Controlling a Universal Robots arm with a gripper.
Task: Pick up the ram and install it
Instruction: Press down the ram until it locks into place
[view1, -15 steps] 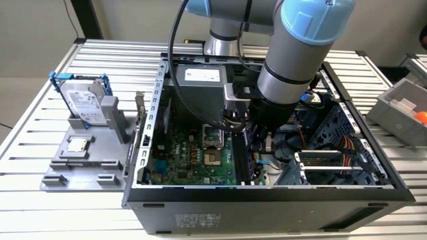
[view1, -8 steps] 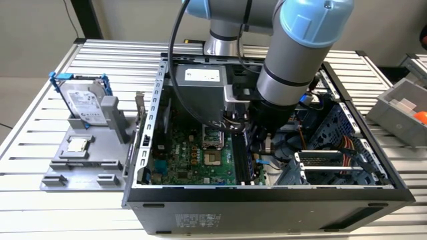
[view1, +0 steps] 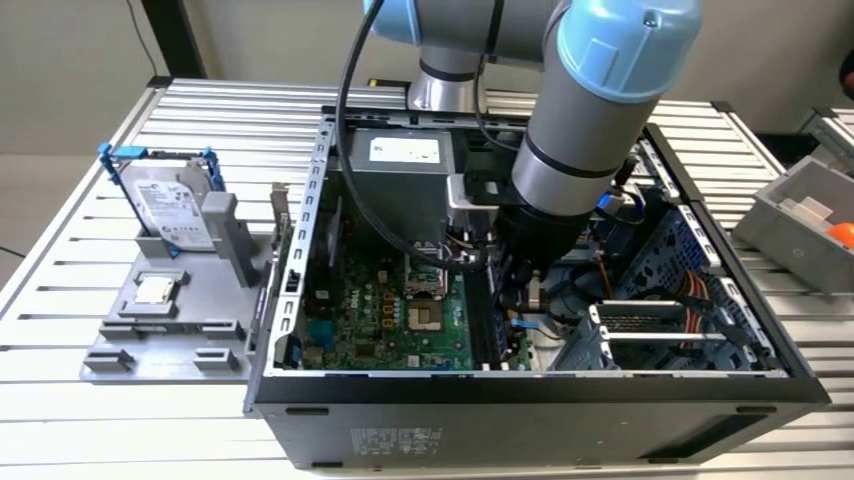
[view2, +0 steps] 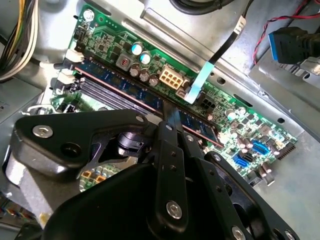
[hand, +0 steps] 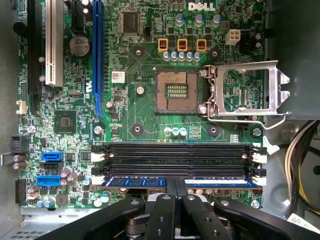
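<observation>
The ram (hand: 135, 182) is a long blue-green stick with dark chips. It stands on edge in the outermost memory slot of the motherboard (hand: 145, 115), beside the board's edge. My gripper (hand: 176, 186) is shut and empty, its black fingertips side by side at the ram's top edge, near the middle. In the second wrist view the ram (view2: 125, 87) runs diagonally away from the gripper (view2: 172, 120). In the exterior view the arm reaches down into the open computer case (view1: 534, 385), with the gripper (view1: 521, 300) low over the board's right side.
Three empty black memory slots (hand: 175, 159) lie beside the ram. The CPU socket (hand: 175, 91) is open, its metal frame (hand: 247, 90) flipped up. Outside the case, a hard drive (view1: 171, 205) and a small chip (view1: 156, 290) sit on a grey holder (view1: 160, 345). Cables (view2: 15, 35) hang near.
</observation>
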